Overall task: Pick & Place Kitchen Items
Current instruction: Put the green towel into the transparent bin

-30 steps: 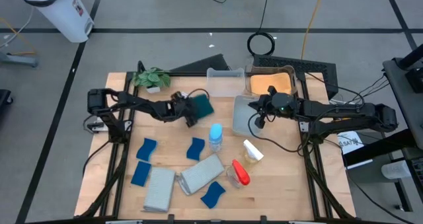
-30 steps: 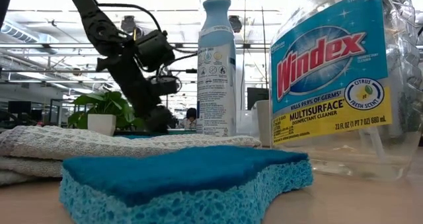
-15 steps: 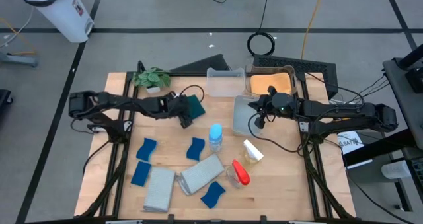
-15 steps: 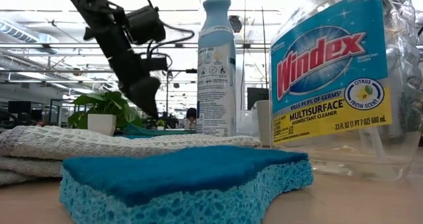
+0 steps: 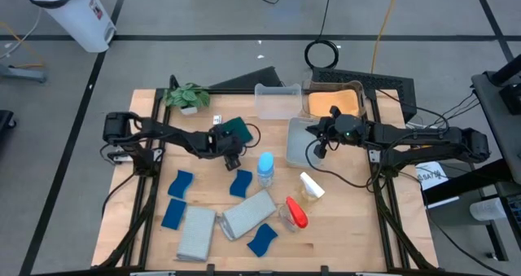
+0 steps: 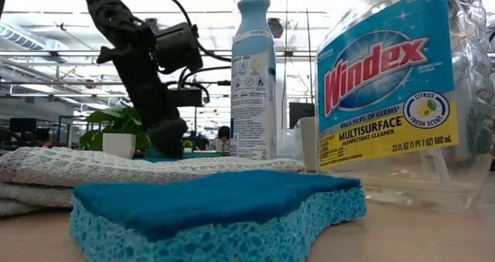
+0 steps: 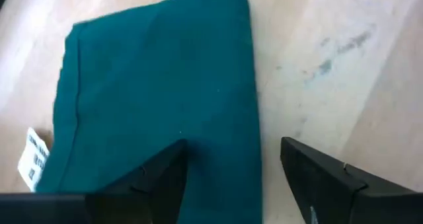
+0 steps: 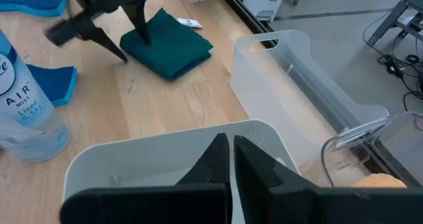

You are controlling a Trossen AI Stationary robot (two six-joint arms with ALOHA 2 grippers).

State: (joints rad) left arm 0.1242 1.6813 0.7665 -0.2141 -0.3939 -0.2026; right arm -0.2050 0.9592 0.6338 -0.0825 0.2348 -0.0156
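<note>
Over the dark teal cloth (image 5: 237, 128), left claw (image 5: 230, 156) lowered again, open, straddling its edge, right claw (image 8: 230, 159) closed, empty.

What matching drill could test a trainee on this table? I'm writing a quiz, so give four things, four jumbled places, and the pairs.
Things:
1. dark teal cloth
2. orange cloth
3. potted plant
4. red-topped bottle

Places:
A. inside a clear bin at the table's far right
B. standing upright on the near part of the table
C. far left corner of the table
D. flat on the wood under the open left gripper

Pairs: 1-D, 2-A, 3-C, 4-B
</note>
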